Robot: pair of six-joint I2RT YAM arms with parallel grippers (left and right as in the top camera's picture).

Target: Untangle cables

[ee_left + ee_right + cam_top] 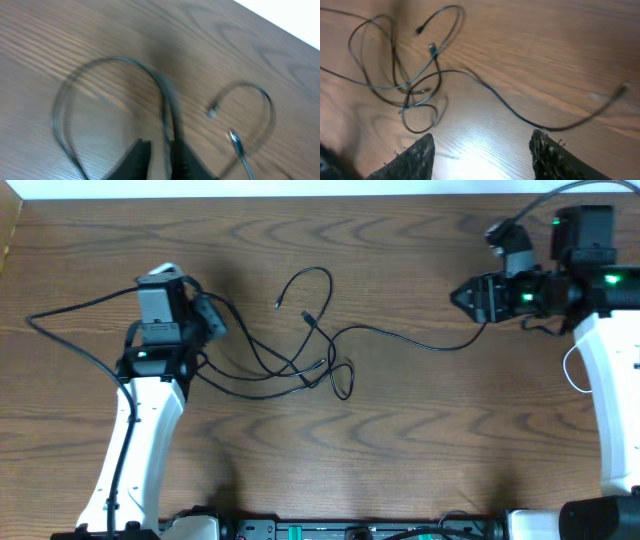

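Thin black cables [310, 365] lie tangled in loops at the middle of the wooden table; they also show in the right wrist view [410, 85]. Two small plug ends [278, 305] stick up at the far side. One black strand [420, 342] runs right toward my right gripper [462, 295]. That gripper [482, 147] is open and empty, with the strand [520, 117] passing just ahead of its right finger. My left gripper [212, 320] is at the tangle's left side. In its wrist view the fingers [161, 155] are closing on a black cable [167, 115]. No white cord shows in the tangle.
The table's far edge [320, 200] meets a white wall. A thick black robot cable trails left of the left arm. A thin white loop [570, 370] hangs beside the right arm's white body [610, 380]. The strand's plug end [622, 90] lies at the right.
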